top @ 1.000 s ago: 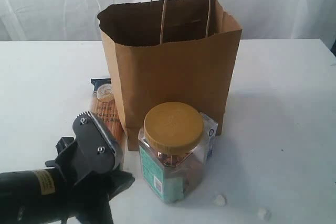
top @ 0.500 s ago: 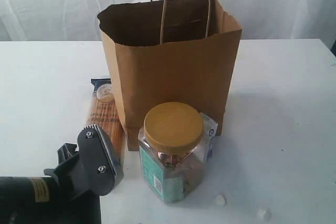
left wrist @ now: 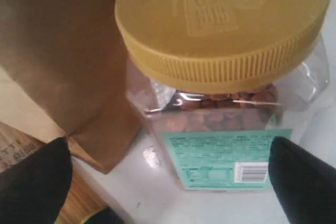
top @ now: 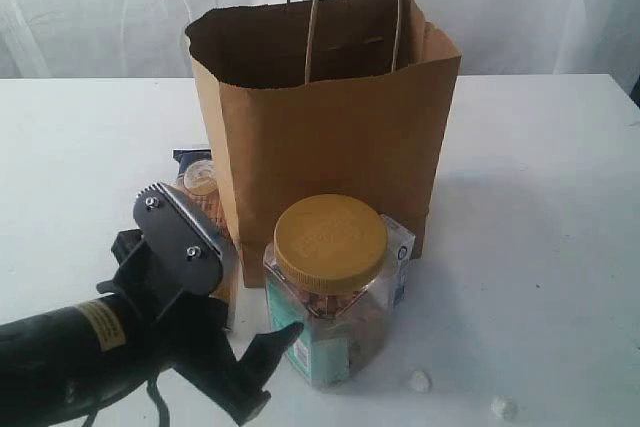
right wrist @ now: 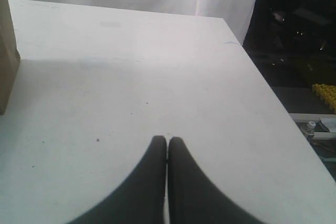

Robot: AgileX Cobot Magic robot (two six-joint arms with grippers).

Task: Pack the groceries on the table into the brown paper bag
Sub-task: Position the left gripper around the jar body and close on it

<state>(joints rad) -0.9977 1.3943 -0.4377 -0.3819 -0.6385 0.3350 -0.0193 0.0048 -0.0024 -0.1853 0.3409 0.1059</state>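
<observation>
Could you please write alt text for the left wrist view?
A yellow-lidded clear jar fills the view, framed by the open left tool's black fingertips; it stands on the white table beside the brown paper bag.

Paper bag just behind jar

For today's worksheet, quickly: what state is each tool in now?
Left tool: open, facing the yellow-lidded jar, holding nothing.
Right tool: closed, holding nothing.

L gripper spread wide, R gripper closed
</observation>
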